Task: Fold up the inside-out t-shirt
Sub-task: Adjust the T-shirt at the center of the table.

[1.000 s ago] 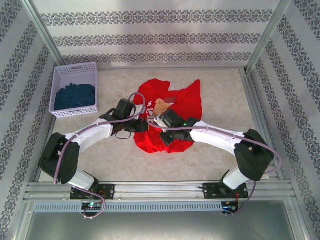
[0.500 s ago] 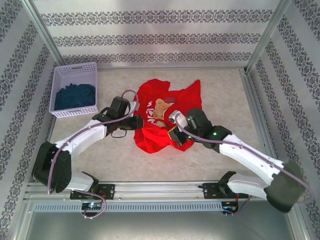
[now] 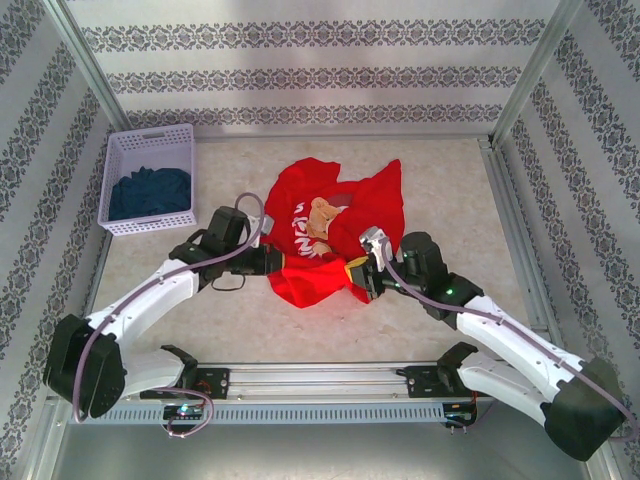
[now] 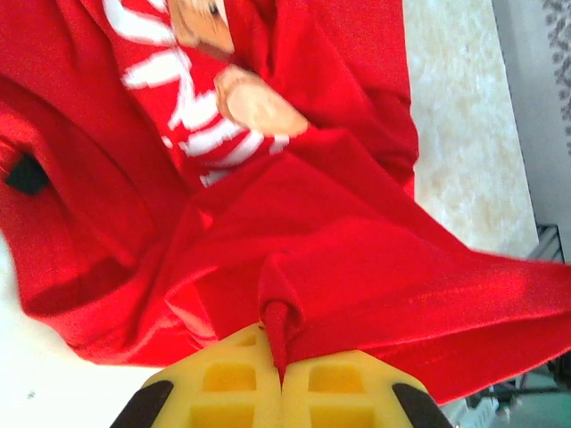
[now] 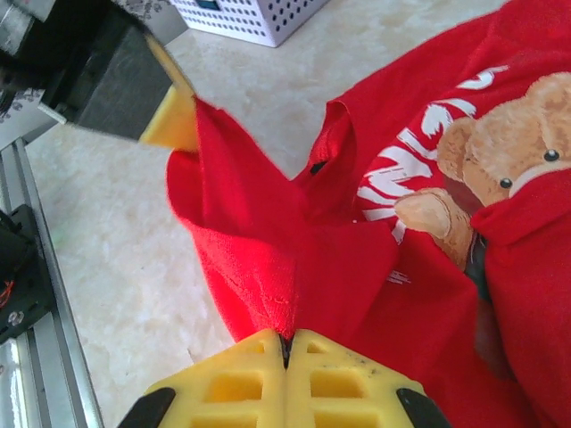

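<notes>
Pale marbled tabletop (image 3: 440, 180) within damask-striped white walls (image 3: 300, 75) and aluminium frame posts (image 3: 537, 75).

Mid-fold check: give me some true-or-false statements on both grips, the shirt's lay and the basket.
1. The left gripper is shut on a fold of the t-shirt. True.
2. The right gripper hangs open above the shirt. False: it is shut on a pinch of the red cloth.
3. The dark blue cloth lies in the white basket. True.
4. The shirt lies flat and smooth. False: it is bunched and creased, with its bear print showing.
5. The basket stands on the right arm's side. False: it is at the far left of the table.
</notes>
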{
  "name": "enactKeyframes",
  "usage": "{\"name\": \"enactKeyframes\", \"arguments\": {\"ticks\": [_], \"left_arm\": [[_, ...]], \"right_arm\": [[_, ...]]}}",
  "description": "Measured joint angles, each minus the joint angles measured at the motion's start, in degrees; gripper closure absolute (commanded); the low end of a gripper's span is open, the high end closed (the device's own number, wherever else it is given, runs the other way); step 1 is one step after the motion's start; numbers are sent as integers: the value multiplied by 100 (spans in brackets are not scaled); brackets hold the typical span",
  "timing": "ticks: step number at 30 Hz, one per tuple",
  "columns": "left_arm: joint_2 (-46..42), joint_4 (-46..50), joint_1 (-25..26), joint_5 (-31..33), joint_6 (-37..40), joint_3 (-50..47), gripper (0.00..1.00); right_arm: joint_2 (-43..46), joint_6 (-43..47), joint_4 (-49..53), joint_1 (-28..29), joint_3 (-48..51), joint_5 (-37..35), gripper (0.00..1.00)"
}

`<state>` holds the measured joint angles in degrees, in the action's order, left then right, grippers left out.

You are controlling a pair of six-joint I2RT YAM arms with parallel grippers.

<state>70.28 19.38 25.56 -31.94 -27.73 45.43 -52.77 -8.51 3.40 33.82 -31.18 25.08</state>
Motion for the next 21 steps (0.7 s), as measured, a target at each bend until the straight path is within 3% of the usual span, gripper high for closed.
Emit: {"name": "enactKeyframes", "arguments": {"ticks": [6,12,21], "left_arm": [[824,-7,74,-144,-17,81,90],[1187,-103,26,-37,-59,439,70],[852,-625,-168,4,146,299,42]], "right_arm": [[-754,-514,-96,-345,-17,-254,100],[-1615,-813,20,-616,-293,-317,100],[-1720,-833,26,-787,-382,-284,100]]}}
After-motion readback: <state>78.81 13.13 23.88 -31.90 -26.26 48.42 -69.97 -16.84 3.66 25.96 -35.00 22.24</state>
